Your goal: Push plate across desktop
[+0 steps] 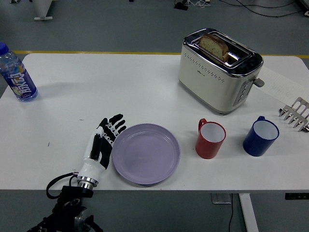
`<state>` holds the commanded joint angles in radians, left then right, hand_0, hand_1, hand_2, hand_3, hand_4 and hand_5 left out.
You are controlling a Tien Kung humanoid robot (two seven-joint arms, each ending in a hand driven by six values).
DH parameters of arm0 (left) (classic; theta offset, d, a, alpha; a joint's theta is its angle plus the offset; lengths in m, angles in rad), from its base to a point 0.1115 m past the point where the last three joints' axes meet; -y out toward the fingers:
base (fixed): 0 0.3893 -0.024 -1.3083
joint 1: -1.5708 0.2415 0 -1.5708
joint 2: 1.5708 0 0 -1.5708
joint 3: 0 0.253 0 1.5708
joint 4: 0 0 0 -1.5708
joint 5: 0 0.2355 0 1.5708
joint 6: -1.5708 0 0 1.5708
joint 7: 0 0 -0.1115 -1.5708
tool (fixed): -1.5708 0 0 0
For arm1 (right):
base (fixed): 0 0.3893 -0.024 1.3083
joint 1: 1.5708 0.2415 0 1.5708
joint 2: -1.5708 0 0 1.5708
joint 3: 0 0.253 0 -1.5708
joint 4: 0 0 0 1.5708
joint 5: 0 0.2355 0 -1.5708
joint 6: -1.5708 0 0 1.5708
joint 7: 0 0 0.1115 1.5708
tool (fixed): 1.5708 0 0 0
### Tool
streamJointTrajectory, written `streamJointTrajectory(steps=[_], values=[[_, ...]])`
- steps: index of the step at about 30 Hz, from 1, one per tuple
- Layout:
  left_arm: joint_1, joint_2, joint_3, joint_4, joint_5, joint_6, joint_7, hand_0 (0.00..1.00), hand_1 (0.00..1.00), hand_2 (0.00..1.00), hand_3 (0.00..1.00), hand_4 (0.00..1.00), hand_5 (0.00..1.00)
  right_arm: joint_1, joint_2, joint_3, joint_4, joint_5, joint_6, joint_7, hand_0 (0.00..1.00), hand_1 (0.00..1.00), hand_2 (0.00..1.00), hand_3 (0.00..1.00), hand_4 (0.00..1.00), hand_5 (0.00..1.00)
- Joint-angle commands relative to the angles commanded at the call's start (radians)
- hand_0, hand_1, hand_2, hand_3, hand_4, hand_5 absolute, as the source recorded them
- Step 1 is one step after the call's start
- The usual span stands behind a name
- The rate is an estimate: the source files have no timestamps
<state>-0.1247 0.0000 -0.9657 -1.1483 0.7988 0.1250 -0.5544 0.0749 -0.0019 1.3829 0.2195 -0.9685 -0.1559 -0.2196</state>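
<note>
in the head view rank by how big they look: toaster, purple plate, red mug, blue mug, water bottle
1. toaster
2. purple plate, smaller in area than the toaster
3. water bottle, cut off at the left edge
4. red mug and blue mug, which look alike in size, so unranked
</note>
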Motion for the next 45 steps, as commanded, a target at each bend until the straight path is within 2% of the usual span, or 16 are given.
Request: streamJointTrajectory(steps=[11,18,26,30,34,36,41,43,45], values=[[-0.005,0.000,0.037,-0.010,-0.004,0.000,0.000,0.790,0.827,0.847,0.720,0.465,0.998,-0.001,0.000,0.001,0.000,-0.001,0.000,0.000,0.689,0.639,0.746,0.733,0.481,0.487],[-0.005,0.000,0.019,-0.016,0.000,0.002,-0.001,0.788,0.827,0.848,0.720,0.465,0.998,0.000,0.000,0.000,0.000,0.000,0.000,0.000,0.688,0.639,0.746,0.734,0.480,0.486],[0.000,0.000,-0.060,-0.028,0.036,0.015,0.012,0.788,0.826,0.847,0.720,0.466,0.998,0.000,-0.001,-0.003,0.000,0.004,-0.001,0.001,0.688,0.639,0.746,0.733,0.480,0.486],[0.007,0.000,-0.139,-0.031,0.105,0.021,0.067,0.783,0.812,0.840,0.722,0.470,0.998,0.000,-0.002,-0.004,0.000,0.005,-0.001,0.000,0.689,0.639,0.746,0.733,0.481,0.485],[0.016,0.007,-0.194,-0.041,0.136,0.015,0.088,0.783,0.812,0.840,0.722,0.470,0.998,-0.001,-0.003,-0.005,0.000,0.006,-0.001,0.000,0.689,0.639,0.746,0.733,0.481,0.485],[0.018,0.026,-0.223,-0.049,0.145,0.011,0.094,0.779,0.808,0.838,0.724,0.471,0.998,-0.002,-0.003,-0.006,0.000,0.010,-0.002,0.000,0.689,0.639,0.746,0.733,0.480,0.484],[0.009,0.105,-0.330,-0.075,0.177,0.006,0.119,0.779,0.808,0.838,0.724,0.471,0.998,-0.006,-0.004,-0.010,0.001,0.017,-0.004,-0.001,0.689,0.639,0.746,0.733,0.480,0.484],[0.006,0.124,-0.354,-0.078,0.182,0.005,0.126,0.775,0.806,0.833,0.725,0.473,0.998,-0.007,-0.004,-0.011,0.001,0.019,-0.005,-0.001,0.689,0.638,0.745,0.734,0.480,0.484],[0.003,0.159,-0.395,-0.079,0.188,0.002,0.140,0.775,0.806,0.833,0.725,0.473,0.998,-0.008,-0.005,-0.011,0.002,0.019,-0.005,-0.002,0.689,0.638,0.745,0.734,0.480,0.484]])
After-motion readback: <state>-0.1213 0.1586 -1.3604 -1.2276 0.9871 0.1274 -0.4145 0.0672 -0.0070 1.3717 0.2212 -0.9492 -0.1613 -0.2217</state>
